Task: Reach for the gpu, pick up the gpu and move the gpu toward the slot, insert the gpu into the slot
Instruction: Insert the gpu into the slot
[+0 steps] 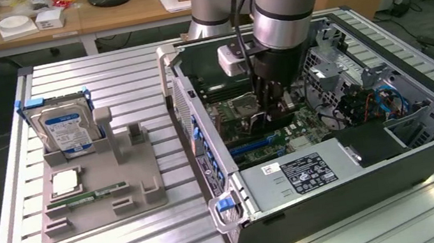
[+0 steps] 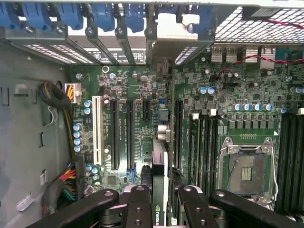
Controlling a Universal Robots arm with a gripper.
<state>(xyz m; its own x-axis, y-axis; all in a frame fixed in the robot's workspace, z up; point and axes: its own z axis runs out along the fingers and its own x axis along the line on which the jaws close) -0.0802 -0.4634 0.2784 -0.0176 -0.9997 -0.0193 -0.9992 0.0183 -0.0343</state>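
Observation:
My gripper [image 1: 272,112] reaches down into the open computer case [image 1: 428,154], over the motherboard. It is shut on the gpu [image 2: 159,183], a thin dark card seen edge-on between the two black fingers [image 2: 138,209]. The card's pale metal bracket end [image 2: 164,28] reaches the case's rear panel with the blue clips. The gpu stands upright among the long black expansion slots [image 2: 129,133], a little way from the white slot [image 2: 98,130]. I cannot tell whether its edge sits in a slot. In the exterior view the gpu [image 1: 276,127] shows as a dark piece just under the fingers.
A grey holder [image 1: 96,178] on the slatted table carries a blue-labelled hard drive [image 1: 66,128] and a green memory stick [image 1: 94,194]. Inside the case, the processor socket [image 2: 247,173], memory slots [image 2: 204,147] and coloured cables [image 2: 66,183] crowd around the card.

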